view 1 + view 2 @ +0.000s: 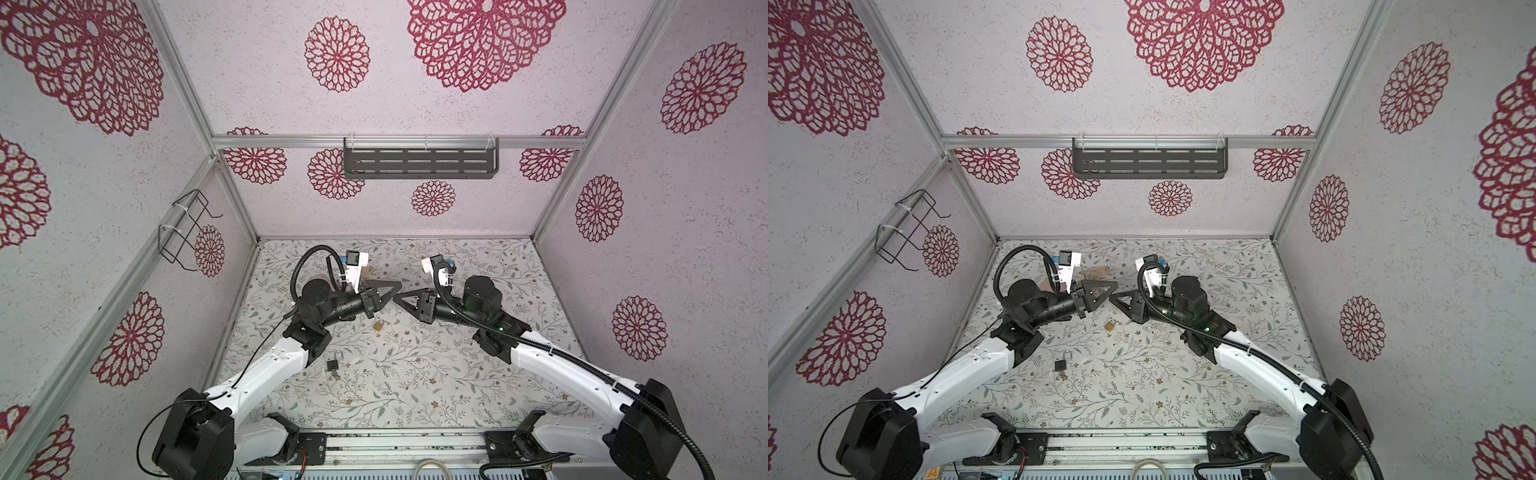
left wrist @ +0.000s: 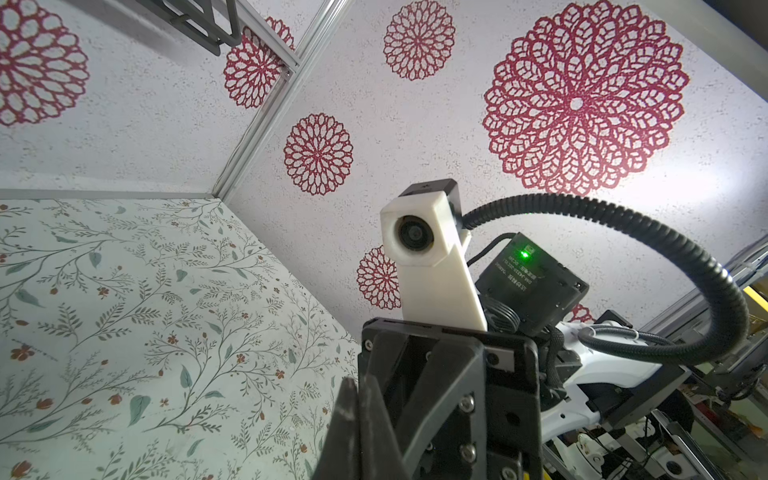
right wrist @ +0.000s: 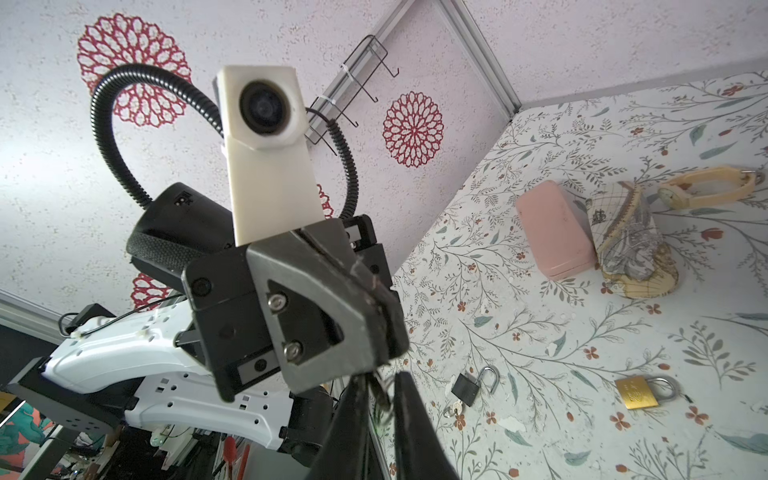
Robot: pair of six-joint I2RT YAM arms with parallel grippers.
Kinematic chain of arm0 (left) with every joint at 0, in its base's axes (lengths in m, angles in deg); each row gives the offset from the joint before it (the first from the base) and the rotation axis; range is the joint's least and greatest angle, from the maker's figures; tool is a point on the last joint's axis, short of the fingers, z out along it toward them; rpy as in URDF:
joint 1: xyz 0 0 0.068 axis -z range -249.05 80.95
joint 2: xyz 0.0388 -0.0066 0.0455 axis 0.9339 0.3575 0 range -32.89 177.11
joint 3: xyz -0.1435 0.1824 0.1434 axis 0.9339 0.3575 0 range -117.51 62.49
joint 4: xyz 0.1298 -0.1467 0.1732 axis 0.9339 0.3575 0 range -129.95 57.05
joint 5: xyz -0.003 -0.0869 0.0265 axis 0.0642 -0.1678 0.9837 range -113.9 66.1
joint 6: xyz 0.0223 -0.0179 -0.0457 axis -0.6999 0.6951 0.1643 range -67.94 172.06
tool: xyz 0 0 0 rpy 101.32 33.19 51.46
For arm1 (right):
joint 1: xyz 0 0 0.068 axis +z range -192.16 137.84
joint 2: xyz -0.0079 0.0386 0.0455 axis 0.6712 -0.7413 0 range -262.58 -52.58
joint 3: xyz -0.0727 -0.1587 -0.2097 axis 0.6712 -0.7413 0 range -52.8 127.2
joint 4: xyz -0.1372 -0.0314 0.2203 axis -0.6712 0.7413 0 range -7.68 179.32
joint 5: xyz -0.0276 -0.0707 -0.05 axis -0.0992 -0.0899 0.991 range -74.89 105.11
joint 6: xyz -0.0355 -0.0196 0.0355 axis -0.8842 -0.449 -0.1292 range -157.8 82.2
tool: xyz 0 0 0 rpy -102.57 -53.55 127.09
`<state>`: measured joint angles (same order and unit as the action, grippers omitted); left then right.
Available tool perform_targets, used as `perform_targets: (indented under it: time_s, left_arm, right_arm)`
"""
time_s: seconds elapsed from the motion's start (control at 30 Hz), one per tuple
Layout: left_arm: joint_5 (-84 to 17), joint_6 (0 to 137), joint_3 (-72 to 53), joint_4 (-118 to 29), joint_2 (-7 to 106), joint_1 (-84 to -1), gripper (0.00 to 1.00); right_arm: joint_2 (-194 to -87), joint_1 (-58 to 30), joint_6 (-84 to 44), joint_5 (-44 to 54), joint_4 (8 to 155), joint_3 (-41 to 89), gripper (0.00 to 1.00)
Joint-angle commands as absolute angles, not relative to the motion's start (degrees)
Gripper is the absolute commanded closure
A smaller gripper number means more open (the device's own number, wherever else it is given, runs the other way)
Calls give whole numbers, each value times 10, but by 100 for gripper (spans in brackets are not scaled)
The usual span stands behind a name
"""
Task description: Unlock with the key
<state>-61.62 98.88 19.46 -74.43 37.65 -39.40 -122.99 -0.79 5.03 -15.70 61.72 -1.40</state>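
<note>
In both top views the left gripper [image 1: 392,291] and right gripper [image 1: 397,300] meet tip to tip above the floral table [image 1: 457,374]. The brass padlock [image 1: 378,325] lies on the table just nearer the robot's base than that meeting point. A black padlock [image 1: 332,365] sits closer to the left forearm. The key is too small to find here.

The left wrist view faces the right arm's camera housing [image 2: 415,237] and shows nothing of the key.

In the right wrist view the left gripper's jaws are pressed together, and the key [image 3: 381,395] hangs from their tip. The right gripper's fingers [image 3: 353,419] stand narrowly apart on either side of it (I cannot tell whether they pinch it). The brass padlock's shackle is closed; the black one's looks sprung.

This reads as a handover of the key. Next, the right claw needs a firm hold on the key's head before the left lets go, with the blade then lined up to the brass padlock's keyhole.
</note>
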Motion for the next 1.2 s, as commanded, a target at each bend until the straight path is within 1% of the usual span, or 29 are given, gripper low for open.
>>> perform_targets:
  time_s: [0.0, 0.17, 0.27, 0.47, 0.6, 0.63, 0.73, 0.8, 0.93, 0.97, 1.1, 1.17]
  left_arm:
    - [-634, 989, 181, -766, 380, -388, 100]
    - [-640, 988, 179, -766, 378, -387, 100]
    - [-645, 986, 178, -769, 378, -385, 100]
    - [-639, 985, 177, -764, 376, -385, 100]
    - [-633, 984, 175, -756, 374, -385, 100]
    - [-629, 984, 175, -753, 372, -386, 95]
    - [-615, 980, 172, -732, 364, -390, 62]
    - [-602, 975, 170, -706, 356, -394, 48]
    - [-546, 953, 177, -631, 343, -402, 37]
    - [-523, 949, 175, -603, 343, -404, 36]
    - [-404, 910, 136, -413, 364, -406, 35]
    - [-376, 896, 115, -350, 386, -405, 35]
  right_arm:
    - [-1228, -13, 62, -171, 564, -7, 84]
    - [-1231, -15, 66, -174, 561, -8, 87]
    - [-1232, -16, 68, -174, 551, -10, 93]
    - [-1228, -17, 74, -172, 547, -13, 100]
    - [-1218, -19, 79, -168, 545, -21, 100]
    - [-1213, -20, 81, -166, 546, -24, 100]
    - [-1199, -25, 86, -149, 559, -38, 100]
    - [-1190, -29, 88, -141, 568, -49, 100]
    - [-1172, -34, 92, -109, 601, -79, 100]
    - [-1168, -35, 95, -102, 604, -88, 100]
    - [-1161, -37, 107, -73, 621, -119, 100]
    - [-1161, -37, 108, -57, 634, -132, 100]
